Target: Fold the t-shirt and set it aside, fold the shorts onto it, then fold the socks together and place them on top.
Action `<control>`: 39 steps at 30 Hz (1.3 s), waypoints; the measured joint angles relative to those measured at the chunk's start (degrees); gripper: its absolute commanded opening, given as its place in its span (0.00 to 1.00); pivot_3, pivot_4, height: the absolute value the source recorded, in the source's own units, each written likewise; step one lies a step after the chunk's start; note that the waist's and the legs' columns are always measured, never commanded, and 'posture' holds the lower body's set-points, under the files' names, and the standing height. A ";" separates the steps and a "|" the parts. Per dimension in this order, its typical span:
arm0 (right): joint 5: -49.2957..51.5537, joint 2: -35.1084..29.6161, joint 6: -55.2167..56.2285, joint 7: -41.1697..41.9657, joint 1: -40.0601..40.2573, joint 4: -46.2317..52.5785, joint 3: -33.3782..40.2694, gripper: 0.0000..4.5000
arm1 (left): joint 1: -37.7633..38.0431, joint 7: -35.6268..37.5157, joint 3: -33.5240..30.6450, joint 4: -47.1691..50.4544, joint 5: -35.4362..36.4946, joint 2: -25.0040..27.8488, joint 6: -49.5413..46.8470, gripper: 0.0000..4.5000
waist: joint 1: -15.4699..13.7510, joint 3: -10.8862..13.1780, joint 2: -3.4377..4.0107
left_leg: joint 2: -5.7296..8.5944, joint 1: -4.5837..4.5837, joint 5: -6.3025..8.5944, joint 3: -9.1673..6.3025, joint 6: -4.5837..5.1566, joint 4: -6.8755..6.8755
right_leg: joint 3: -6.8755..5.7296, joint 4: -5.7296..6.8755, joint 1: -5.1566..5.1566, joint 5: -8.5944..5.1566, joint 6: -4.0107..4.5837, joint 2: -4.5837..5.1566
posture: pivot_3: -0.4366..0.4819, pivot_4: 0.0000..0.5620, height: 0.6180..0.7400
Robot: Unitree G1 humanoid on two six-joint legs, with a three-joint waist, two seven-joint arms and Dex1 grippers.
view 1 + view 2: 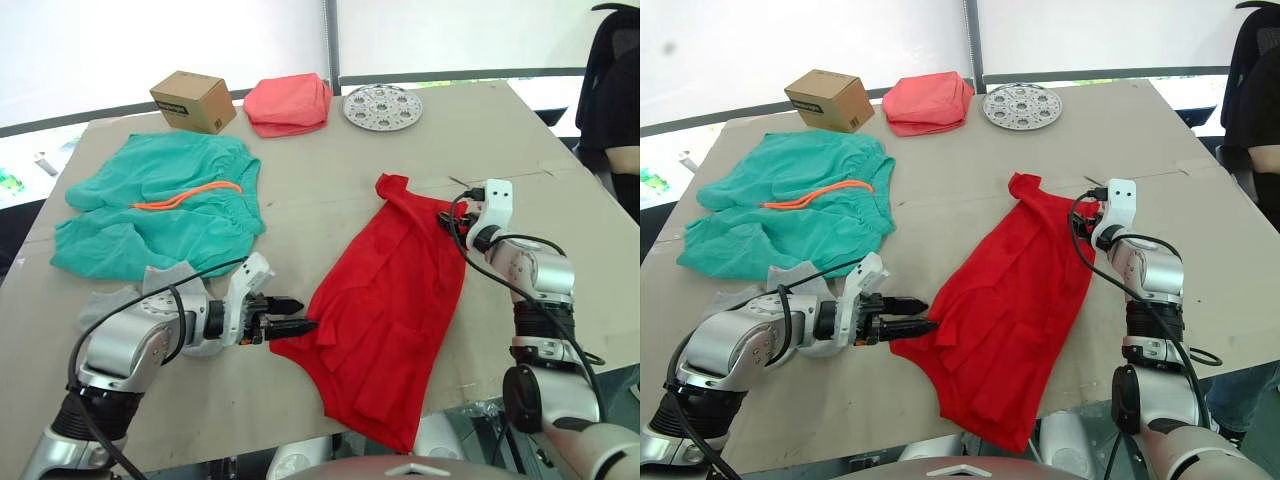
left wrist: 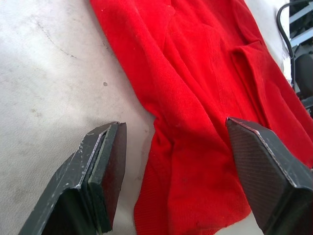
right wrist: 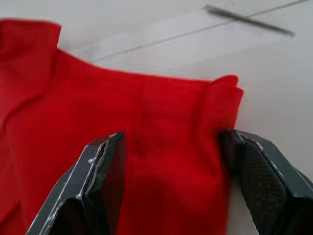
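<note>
Head views: red t-shirt [image 1: 385, 310] lay half-folded beside teal shorts [image 1: 160, 205]; left gripper [image 1: 290, 327] and right gripper [image 1: 447, 218] met its opposite edges. Left wrist: spread fingers [image 2: 100, 171] straddled its hem, unclamped. Right wrist: parted fingers [image 3: 105, 169] bracketed a fold, likely to lift it.

On my feed the tabletop [image 1: 330, 190] carried the t-shirt [image 1: 385, 305], the shorts [image 1: 160, 205], grey socks [image 1: 110, 300], a cardboard box [image 1: 193, 101], a salmon-pink folded cloth [image 1: 289, 103] and a perforated metal disc [image 1: 383, 106].
</note>
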State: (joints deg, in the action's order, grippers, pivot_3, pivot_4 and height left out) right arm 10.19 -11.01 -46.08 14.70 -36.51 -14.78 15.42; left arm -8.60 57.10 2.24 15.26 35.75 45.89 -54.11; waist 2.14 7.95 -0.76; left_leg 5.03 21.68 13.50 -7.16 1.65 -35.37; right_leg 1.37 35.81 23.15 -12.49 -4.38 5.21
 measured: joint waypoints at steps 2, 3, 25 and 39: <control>-0.09 -0.41 0.49 -0.11 -0.06 -0.98 -0.40 0.34 | -0.33 0.29 1.75 0.25 -2.15 1.15 1.84 0.61 | 0.05 -0.12 0.01 | 0.00 -0.06 0.01 0.06 0.02 0.01 | 0.06 0.00 -0.01 0.00 0.00 0.00 | 0.48 0.27 1.00; -0.18 -0.76 1.19 -0.14 -0.28 -2.01 -0.81 0.21 | -0.70 0.31 2.80 -0.20 -4.17 1.49 3.72 0.50 | 0.06 -0.19 0.04 | 0.00 -0.08 0.02 0.07 0.03 0.01 | 0.08 0.00 -0.02 0.00 0.00 0.00 | 0.48 0.27 1.00; -4.93 -4.13 22.85 0.34 -19.86 -36.83 -6.67 0.00 | 16.25 -14.88 -8.81 11.76 8.65 -11.24 -7.29 0.02 | 0.29 -0.16 0.10 | -0.08 -0.04 0.00 0.20 0.00 0.02 | 0.22 -0.05 0.01 0.03 0.05 -0.07 | 0.48 0.27 1.00; -9.67 1.22 35.07 2.51 -31.57 -57.80 -10.87 0.00 | 33.25 -32.38 -13.14 24.84 14.62 -24.94 -5.99 0.02 | 0.40 -0.15 0.12 | -0.14 -0.03 0.02 0.21 0.02 0.03 | 0.21 -0.08 0.01 -0.03 0.30 -0.14 | 0.48 0.27 1.00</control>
State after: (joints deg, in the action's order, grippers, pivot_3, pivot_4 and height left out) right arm 0.52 -9.79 -11.01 17.21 -68.08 -72.58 4.55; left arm 24.65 24.72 -10.91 40.09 50.37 20.95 -60.10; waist 2.54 7.81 -0.64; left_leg 4.89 21.64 13.52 -6.94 1.66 -35.35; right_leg 1.58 35.72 23.16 -12.52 -4.08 5.07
